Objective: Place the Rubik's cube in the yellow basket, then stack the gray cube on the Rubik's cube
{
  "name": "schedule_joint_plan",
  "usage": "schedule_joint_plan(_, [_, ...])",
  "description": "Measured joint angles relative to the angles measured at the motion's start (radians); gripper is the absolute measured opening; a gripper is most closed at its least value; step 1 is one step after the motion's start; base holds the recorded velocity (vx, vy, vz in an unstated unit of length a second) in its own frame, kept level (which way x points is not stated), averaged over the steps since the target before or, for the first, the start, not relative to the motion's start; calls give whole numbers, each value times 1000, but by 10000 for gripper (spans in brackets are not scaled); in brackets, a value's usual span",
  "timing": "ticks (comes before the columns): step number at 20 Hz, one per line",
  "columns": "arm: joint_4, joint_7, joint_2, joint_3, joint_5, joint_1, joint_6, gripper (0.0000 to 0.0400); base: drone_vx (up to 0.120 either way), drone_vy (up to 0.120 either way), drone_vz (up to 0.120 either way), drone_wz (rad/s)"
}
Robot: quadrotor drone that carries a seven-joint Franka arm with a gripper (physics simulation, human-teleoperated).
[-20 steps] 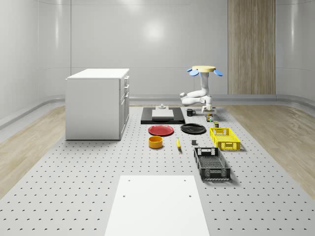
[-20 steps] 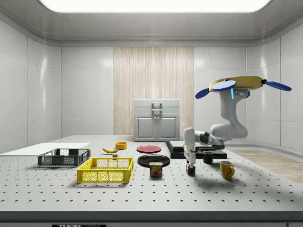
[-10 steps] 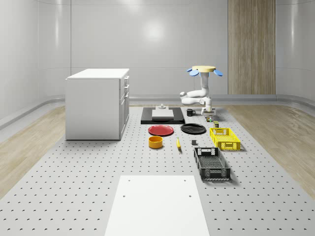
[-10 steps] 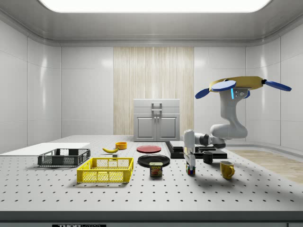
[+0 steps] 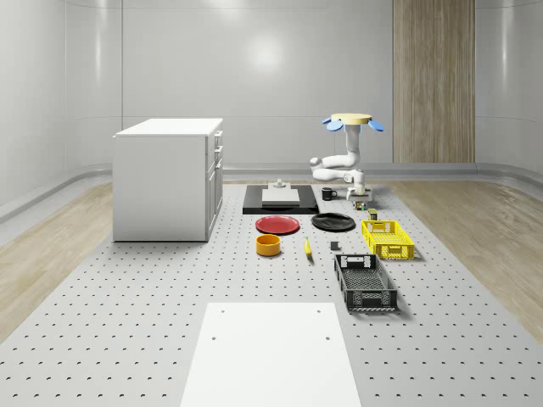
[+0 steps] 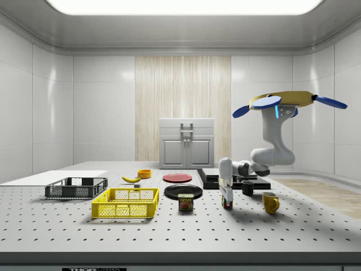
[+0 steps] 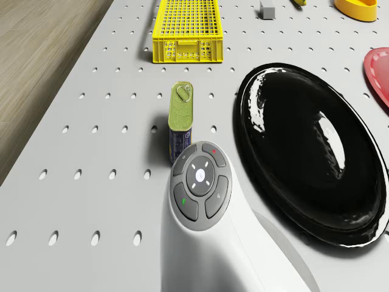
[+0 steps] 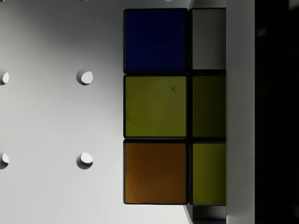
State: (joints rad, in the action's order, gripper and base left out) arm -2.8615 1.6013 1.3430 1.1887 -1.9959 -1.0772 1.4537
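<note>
1. While the drone (image 6: 290,101) hovers above the far right part of the perforated table (image 6: 169,226) in the side view, we see its white arm (image 6: 271,152) bent down and forward, toward that view's left.
2. We find the gripper (image 6: 227,195) pointing straight down, right over the Rubik's cube (image 6: 227,203), which sits on the table between the spam can (image 6: 185,202) and the yellow mug (image 6: 270,202).
3. We cannot tell whether the fingers have closed on the cube or stand apart; in the wrist view, the Rubik's cube (image 8: 173,107) shows blue, yellow and orange tiles, partly covered by a pale and dark part of the gripper along one edge.
4. We place the yellow basket (image 6: 126,203) on the table, well apart from the cube toward the side view's left.
5. We spot the gray cube (image 7: 267,9) in the drone view, small, near the yellow basket (image 7: 184,30).
6. We also note the black plate (image 7: 310,152) just beside the spam can (image 7: 180,118).
</note>
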Motion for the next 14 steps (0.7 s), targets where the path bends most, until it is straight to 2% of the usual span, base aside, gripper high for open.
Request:
schedule_joint_plan(3, [0, 1, 7, -3, -1, -1, 8, 364, 0, 0, 0, 0])
schedule_joint_plan(6, [1, 3, 14, -4, 0, -2, 14, 343, 0, 0, 0, 0])
schedule_joint_plan(14, [1, 8, 28, 1, 8, -8, 28, 329, 0, 0, 0, 0])
